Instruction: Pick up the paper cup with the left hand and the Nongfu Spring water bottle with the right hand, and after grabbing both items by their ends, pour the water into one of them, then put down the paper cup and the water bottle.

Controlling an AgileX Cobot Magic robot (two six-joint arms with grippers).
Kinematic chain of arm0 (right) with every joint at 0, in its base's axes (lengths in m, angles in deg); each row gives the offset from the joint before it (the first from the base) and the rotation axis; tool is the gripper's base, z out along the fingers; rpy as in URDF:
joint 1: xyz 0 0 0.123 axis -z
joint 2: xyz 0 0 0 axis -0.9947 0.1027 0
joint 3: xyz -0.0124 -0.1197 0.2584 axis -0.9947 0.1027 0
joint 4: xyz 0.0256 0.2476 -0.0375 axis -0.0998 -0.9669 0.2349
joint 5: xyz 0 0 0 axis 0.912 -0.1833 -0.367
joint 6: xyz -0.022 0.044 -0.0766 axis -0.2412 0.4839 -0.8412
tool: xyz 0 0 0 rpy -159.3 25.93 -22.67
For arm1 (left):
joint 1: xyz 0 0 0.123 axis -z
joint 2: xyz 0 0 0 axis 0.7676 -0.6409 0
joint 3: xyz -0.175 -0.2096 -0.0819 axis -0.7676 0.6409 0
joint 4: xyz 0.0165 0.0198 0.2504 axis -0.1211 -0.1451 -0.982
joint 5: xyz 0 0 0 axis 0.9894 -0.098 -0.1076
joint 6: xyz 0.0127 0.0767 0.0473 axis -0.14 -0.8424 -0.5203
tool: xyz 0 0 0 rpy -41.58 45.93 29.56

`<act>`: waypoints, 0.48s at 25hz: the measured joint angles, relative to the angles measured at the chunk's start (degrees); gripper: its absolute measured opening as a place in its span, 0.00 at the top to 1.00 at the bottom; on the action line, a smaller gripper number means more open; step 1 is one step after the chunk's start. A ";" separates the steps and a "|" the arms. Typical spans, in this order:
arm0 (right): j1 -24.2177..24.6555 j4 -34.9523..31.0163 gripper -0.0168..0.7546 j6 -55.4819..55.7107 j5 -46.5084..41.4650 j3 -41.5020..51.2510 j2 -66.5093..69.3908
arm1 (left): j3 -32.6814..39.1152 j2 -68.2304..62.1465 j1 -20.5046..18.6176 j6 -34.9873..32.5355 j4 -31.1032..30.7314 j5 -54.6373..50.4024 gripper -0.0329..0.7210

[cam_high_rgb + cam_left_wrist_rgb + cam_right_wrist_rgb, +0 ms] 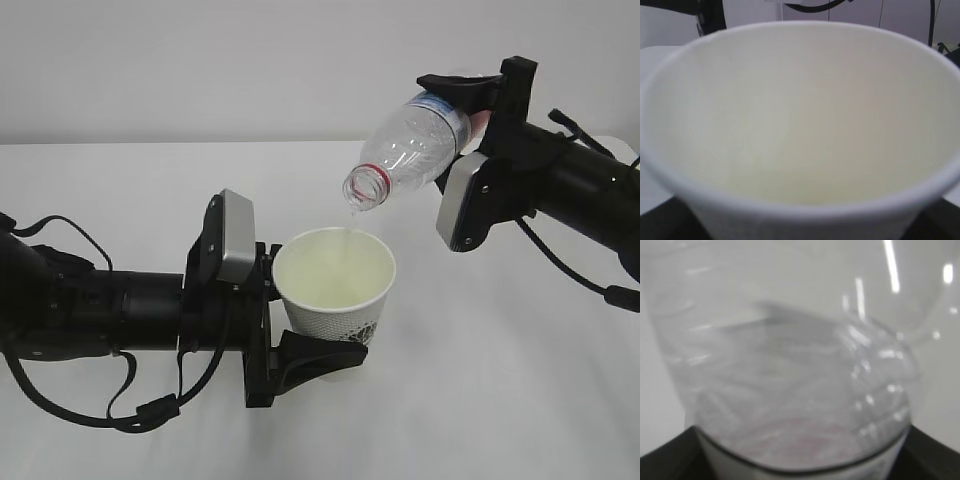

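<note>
My left gripper [308,312] is shut on the paper cup [335,290] and holds it upright above the table, one black finger [325,355] under its printed side. In the left wrist view the cup's cream inside [800,125] fills the picture. My right gripper [468,125] is shut on the base end of the Nongfu Spring water bottle [415,148]. The bottle tilts down to the left, its open mouth [366,188] just above the cup's far rim. A thin stream of water [349,222] falls into the cup. The clear bottle wall [790,365] fills the right wrist view.
The white table [500,400] spreads under both arms, with a plain pale wall behind it. The left arm's black cables [120,410] loop down near the table at the lower left. A cable [570,275] hangs under the right arm.
</note>
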 joint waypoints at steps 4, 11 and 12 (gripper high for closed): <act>0.00 0.01 0.28 -0.39 0.11 0.00 0.00 | 0.00 0.00 0.00 0.06 0.00 0.00 0.16; 0.00 -0.38 0.28 -0.53 0.11 0.00 0.00 | 0.00 0.00 0.00 -0.03 -0.02 0.00 0.16; 0.00 -0.38 0.28 -0.53 0.11 0.00 0.00 | 0.00 0.00 0.00 -0.03 -0.02 0.00 0.16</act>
